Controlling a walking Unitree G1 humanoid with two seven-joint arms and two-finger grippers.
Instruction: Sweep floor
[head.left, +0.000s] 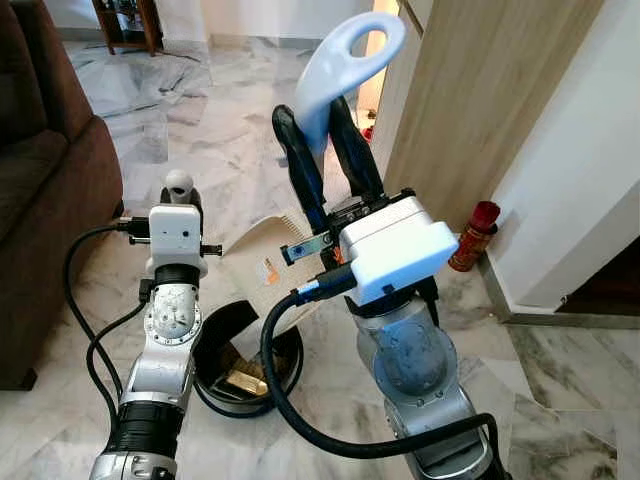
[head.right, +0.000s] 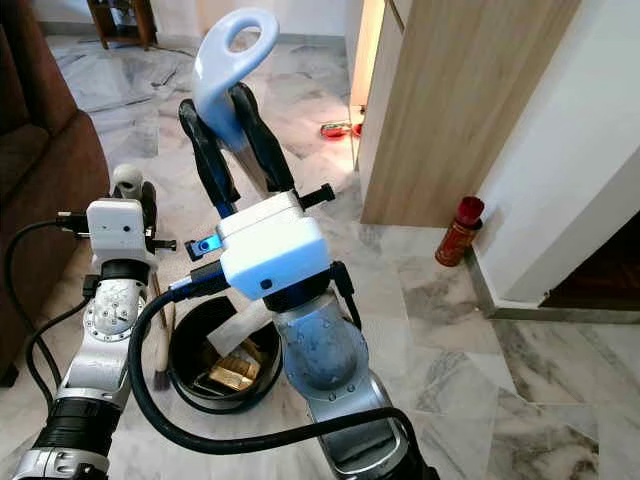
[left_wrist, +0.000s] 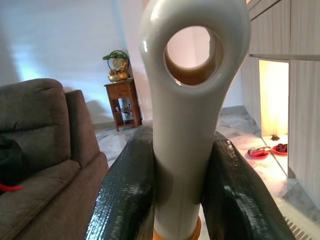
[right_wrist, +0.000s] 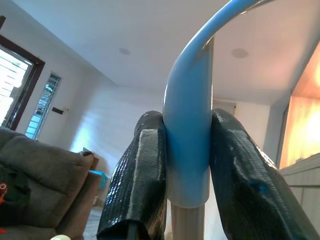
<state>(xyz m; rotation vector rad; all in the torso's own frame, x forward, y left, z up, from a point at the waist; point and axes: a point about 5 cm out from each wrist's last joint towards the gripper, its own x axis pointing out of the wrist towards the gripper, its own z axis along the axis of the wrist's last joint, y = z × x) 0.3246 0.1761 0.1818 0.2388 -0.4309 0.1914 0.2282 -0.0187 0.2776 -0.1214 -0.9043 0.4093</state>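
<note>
Marble floor (head.right: 420, 300) looked mostly swept: right gripper (head.left: 330, 150) clamped the blue dustpan handle (head.left: 345, 60), left gripper (left_wrist: 180, 200) the broom handle (left_wrist: 192, 100), over the bin (head.right: 190, 350).

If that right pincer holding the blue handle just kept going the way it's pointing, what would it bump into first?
Probably nothing nearby. The right pincer, clamped on the blue handle, points upward; its wrist view shows the ceiling and walls ahead, far off, though depth is hard to judge.

Bright, even daylight fills the room — the marble floor (head.left: 200, 130) shows soft glare. A warm yellow glow spills from a doorway (left_wrist: 272, 100). The 2 head views are sharp; wrist views blur close up — backgrounds stay clear.
</note>
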